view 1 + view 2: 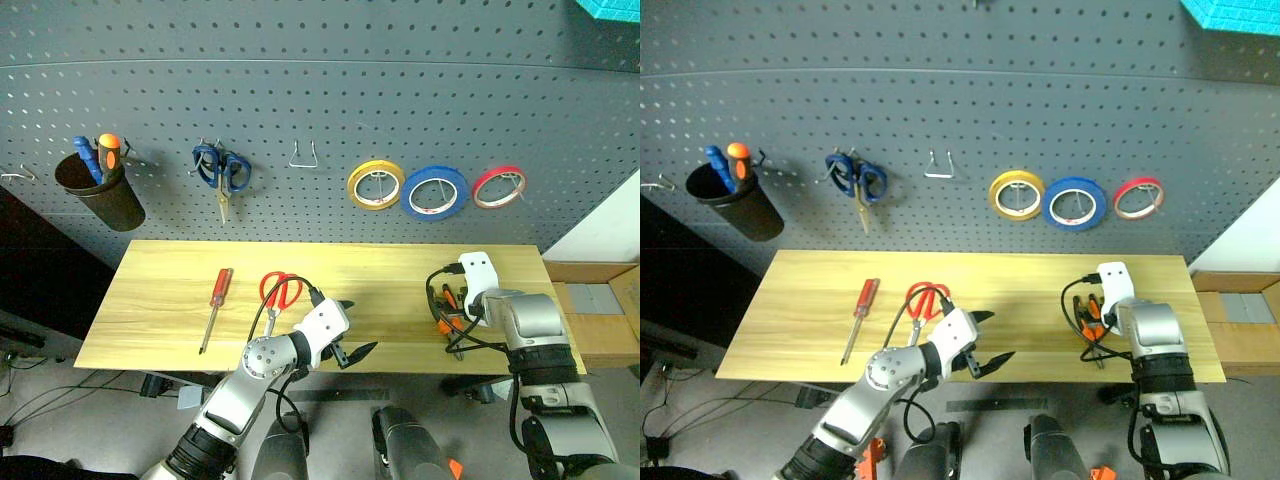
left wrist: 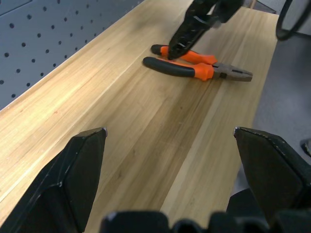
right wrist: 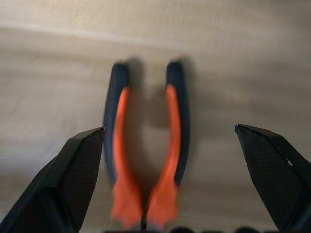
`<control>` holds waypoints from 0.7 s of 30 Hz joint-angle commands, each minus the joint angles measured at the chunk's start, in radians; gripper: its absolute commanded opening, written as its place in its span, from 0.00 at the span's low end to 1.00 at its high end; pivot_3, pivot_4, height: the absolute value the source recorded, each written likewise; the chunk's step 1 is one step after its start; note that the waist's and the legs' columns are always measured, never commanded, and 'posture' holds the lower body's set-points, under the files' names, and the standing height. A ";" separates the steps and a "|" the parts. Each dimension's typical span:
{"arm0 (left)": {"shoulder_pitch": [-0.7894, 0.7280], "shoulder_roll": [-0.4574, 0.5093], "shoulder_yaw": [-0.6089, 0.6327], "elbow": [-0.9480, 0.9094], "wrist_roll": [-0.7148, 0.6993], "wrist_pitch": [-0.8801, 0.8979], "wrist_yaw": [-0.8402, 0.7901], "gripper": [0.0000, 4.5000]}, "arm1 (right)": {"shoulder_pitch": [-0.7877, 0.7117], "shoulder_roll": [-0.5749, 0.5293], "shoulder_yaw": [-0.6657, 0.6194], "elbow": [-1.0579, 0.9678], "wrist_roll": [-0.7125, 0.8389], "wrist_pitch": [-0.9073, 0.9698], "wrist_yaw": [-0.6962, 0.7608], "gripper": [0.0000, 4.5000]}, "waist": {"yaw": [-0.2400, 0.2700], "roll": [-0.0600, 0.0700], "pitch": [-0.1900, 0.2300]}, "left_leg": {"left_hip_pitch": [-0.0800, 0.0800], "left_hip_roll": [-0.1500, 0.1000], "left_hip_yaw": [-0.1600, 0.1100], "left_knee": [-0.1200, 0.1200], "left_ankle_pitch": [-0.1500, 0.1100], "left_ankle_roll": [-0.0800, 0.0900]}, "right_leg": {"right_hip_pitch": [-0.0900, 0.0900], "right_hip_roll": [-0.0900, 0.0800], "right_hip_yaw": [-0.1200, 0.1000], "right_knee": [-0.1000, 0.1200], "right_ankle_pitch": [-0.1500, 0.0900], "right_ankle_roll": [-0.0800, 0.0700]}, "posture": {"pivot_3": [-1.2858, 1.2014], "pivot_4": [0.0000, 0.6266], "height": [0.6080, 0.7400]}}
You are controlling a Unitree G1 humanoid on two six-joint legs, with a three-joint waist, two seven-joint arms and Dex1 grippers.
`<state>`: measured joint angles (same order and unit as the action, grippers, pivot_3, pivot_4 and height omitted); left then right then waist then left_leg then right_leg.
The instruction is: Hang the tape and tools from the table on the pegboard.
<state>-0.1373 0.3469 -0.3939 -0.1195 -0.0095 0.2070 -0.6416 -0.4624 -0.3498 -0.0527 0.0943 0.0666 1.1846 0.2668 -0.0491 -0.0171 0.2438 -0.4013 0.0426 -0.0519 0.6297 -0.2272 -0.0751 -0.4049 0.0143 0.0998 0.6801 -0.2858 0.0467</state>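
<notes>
The blue tape [image 1: 434, 192] hangs on a hook of the dark grey pegboard [image 1: 300, 80], between a yellow roll and a thin red roll. On the wooden table [image 1: 160, 310] lie a red-handled screwdriver [image 1: 215, 305], red-handled scissors [image 1: 282, 292] and orange-and-black pliers [image 2: 198, 71]. My right gripper [image 1: 445, 300] hangs open just above the pliers, one finger on either side of the handles [image 3: 171, 145]. Just right of the scissors, near the table's front edge, my left gripper [image 1: 352, 328] is open and empty, pointing towards the pliers.
On the pegboard hang a dark cup [image 1: 100, 192] with blue and orange handles, blue-handled scissors [image 1: 222, 170], an empty metal hook [image 1: 304, 155], the yellow roll [image 1: 376, 185] and the red roll [image 1: 499, 187]. A cardboard box [image 1: 600, 310] stands right of the table.
</notes>
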 commanded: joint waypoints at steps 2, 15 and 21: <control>-0.002 -0.015 -0.006 -0.035 0.004 -0.019 -0.002 1.00 | 0.040 -0.001 0.008 -0.064 0.009 0.033 -0.009 0.99 | -0.006 -0.001 0.002 | 0.000 0.000 0.000 0.000 0.000 0.000 | 0.000 0.000 0.000 0.000 0.000 0.000 | 0.52 0.45 1.00; 0.017 -0.013 0.014 -0.063 0.004 -0.002 0.012 1.00 | -0.081 0.047 0.027 0.104 0.009 -0.027 -0.024 0.99 | -0.006 -0.005 0.017 | 0.000 0.001 0.000 0.000 0.000 0.000 | -0.001 0.001 0.000 -0.001 0.000 0.001 | 0.54 0.44 1.00; 0.035 -0.008 0.019 -0.084 0.001 0.007 0.020 1.00 | -0.143 0.042 0.043 0.233 0.001 -0.083 -0.020 0.99 | -0.001 -0.005 0.022 | -0.001 0.001 0.001 -0.001 0.000 0.000 | -0.001 0.000 0.000 -0.002 0.000 0.001 | 0.54 0.44 1.00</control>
<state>-0.1111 0.3405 -0.3823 -0.1542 -0.0062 0.2148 -0.6219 -0.5835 -0.2984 -0.0090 0.3106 0.0689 1.1211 0.2411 -0.0505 -0.0224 0.2655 -0.4021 0.0433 -0.0515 0.6290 -0.2273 -0.0753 -0.4060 0.0146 0.0999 0.6785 -0.2860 0.0473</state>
